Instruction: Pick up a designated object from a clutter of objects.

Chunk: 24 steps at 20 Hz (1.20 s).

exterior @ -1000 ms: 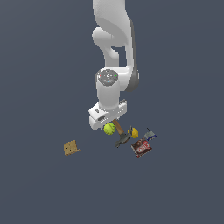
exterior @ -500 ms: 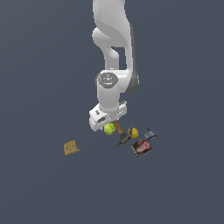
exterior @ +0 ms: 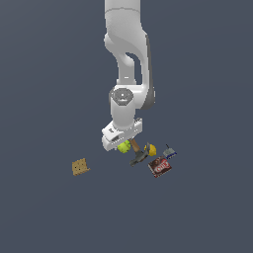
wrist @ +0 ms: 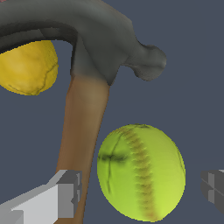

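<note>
The yellow-green ball (exterior: 123, 146) lies on the grey floor right under my hand, beside the brown-handled hammer (exterior: 138, 156). In the wrist view the ball (wrist: 141, 171) fills the gap between my two fingers, which stand apart on either side of it without touching it. My gripper (wrist: 142, 192) is open and low over the ball (exterior: 120, 145). One finger (wrist: 57, 197) overlaps the hammer's handle (wrist: 85, 127). The orange-yellow item (wrist: 27, 65) lies beyond the hammer's head (wrist: 109, 39).
The orange-yellow item (exterior: 150, 149), a dark red box (exterior: 160, 166) and a tiny blue-grey item (exterior: 170, 152) lie toward the exterior view's right of the ball. A tan cracker-like square (exterior: 80, 166) lies apart toward the exterior view's left.
The arm has come down steadily over the ball. The hand is now lower, with its fingers around the ball. The objects have not moved.
</note>
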Tool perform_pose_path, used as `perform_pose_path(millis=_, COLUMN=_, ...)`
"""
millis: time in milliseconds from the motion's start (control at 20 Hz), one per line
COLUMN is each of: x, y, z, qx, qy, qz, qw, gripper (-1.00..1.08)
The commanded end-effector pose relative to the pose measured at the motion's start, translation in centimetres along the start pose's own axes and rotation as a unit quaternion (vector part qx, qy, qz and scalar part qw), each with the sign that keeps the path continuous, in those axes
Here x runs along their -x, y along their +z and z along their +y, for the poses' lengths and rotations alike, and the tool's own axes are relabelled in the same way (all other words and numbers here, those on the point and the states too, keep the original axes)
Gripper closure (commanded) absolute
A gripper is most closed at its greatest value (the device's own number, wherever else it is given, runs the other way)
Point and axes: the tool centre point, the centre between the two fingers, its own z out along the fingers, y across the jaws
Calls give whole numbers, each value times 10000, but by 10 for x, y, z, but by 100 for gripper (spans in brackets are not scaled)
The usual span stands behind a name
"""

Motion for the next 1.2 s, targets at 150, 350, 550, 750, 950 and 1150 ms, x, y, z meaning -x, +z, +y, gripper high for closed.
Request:
perform_pose_path(millis=150, x=2, y=17, z=0, qx=-38, qy=34, qz=-44, qw=10000, gripper=108)
perform_pose_path(millis=350, x=2, y=17, z=0, qx=-38, qy=34, qz=-44, qw=10000, gripper=108)
perform_pose_path(millis=550, x=2, y=17, z=0, qx=-38, qy=34, qz=-44, qw=10000, gripper=108)
perform_pose_path(millis=750, x=-12, y=-3, z=4, qx=79, qy=5, qz=126, qw=9999, gripper=108)
perform_pose_path(millis=950, x=-14, y=-11, z=-2, qx=76, qy=6, qz=120, qw=9999, gripper=108)
perform_pose_path(millis=1150, x=-16, y=-26, z=-14, qx=71, qy=7, qz=111, qw=9999, gripper=108)
